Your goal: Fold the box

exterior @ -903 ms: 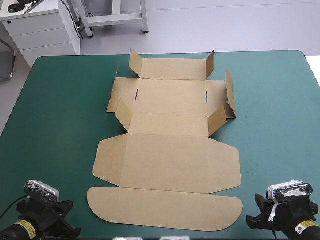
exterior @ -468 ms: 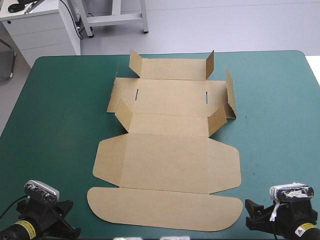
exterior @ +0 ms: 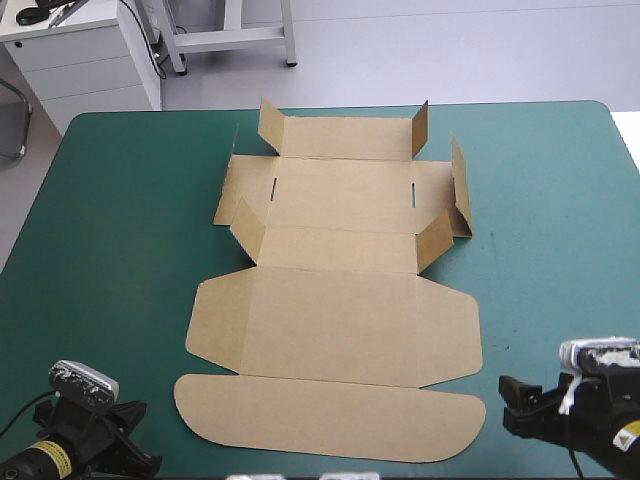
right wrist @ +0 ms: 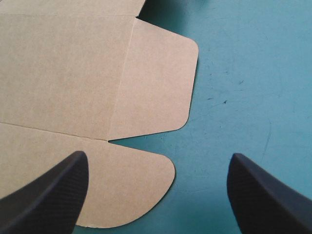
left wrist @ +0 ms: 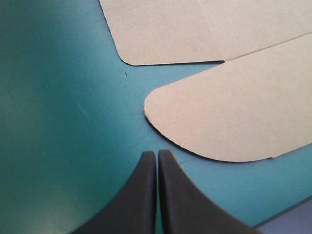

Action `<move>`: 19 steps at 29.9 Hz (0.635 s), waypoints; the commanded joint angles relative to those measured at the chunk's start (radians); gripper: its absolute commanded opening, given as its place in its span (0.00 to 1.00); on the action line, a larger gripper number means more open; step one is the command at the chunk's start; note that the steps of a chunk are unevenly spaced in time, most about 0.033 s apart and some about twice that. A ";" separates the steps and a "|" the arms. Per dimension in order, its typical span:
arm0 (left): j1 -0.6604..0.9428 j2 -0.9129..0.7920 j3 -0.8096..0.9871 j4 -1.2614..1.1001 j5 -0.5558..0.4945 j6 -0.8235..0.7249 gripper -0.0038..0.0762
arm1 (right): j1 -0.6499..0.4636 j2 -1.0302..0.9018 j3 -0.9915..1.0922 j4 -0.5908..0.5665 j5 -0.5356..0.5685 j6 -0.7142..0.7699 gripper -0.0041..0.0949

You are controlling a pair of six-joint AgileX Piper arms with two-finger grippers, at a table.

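The brown box [exterior: 335,300] lies as a cut sheet on the teal-green table, its far flaps raised and its near lid flat. My left gripper [exterior: 110,440] sits at the near left corner, shut, fingertips [left wrist: 157,155] just short of the lid's rounded near-left tongue [left wrist: 234,117]. My right gripper [exterior: 515,405] is at the near right, open; one finger [right wrist: 46,200] hangs over the lid's rounded right corner [right wrist: 131,190], the other [right wrist: 265,195] over bare cover. A side flap [right wrist: 156,83] of the box lies ahead of it.
White furniture [exterior: 80,50] stands beyond the table's far left corner. Bare teal-green cover [exterior: 110,250] stretches on both sides of the box. The table's near edge [left wrist: 287,214] shows beside the left gripper.
The right gripper has risen, with barely any sideways movement. The left gripper and the box have stayed put.
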 commanded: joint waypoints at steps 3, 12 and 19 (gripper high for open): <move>-0.004 0.015 -0.025 -0.001 -0.054 -0.005 0.04 | 0.004 0.211 -0.144 0.015 -0.016 -0.006 0.78; -0.004 0.015 -0.025 -0.001 -0.054 -0.005 0.04 | 0.004 0.544 -0.321 0.048 -0.043 -0.039 0.77; -0.004 0.015 -0.025 -0.001 -0.054 -0.005 0.04 | 0.004 0.757 -0.430 0.175 -0.066 -0.111 0.77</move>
